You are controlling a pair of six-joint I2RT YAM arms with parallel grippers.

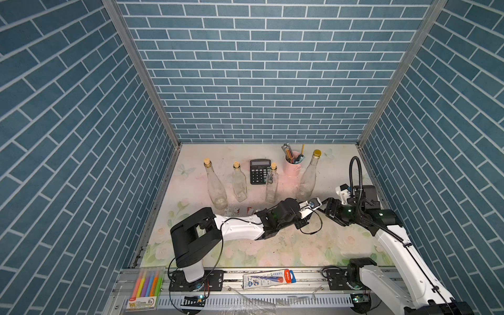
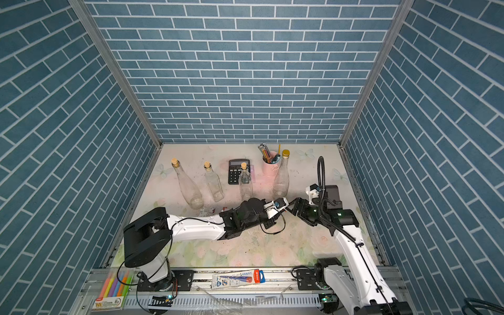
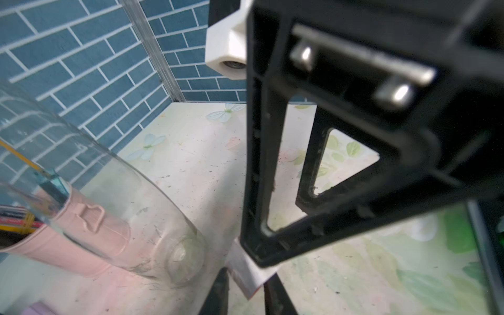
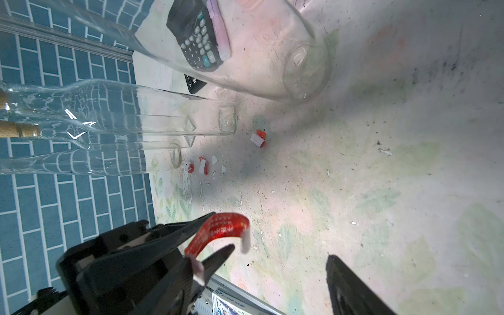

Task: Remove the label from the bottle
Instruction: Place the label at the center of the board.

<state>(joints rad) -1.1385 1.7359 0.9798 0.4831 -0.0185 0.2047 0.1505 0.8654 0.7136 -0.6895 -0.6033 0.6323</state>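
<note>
Label (image 4: pixel 218 231) lettering: right wrist view only

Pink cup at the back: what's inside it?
A bunch of pencils and one yellow pencil stick out of the pink cup, plus something teal at the rim. The cup's wall hides their lower ends.

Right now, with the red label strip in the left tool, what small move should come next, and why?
Probably draw the left tool back from the right tool, jaws shut. It pinches the red label strip, the right tool is open, and in the left wrist view the strip's white end seems to touch a right fingertip, so it may stick there.
</note>
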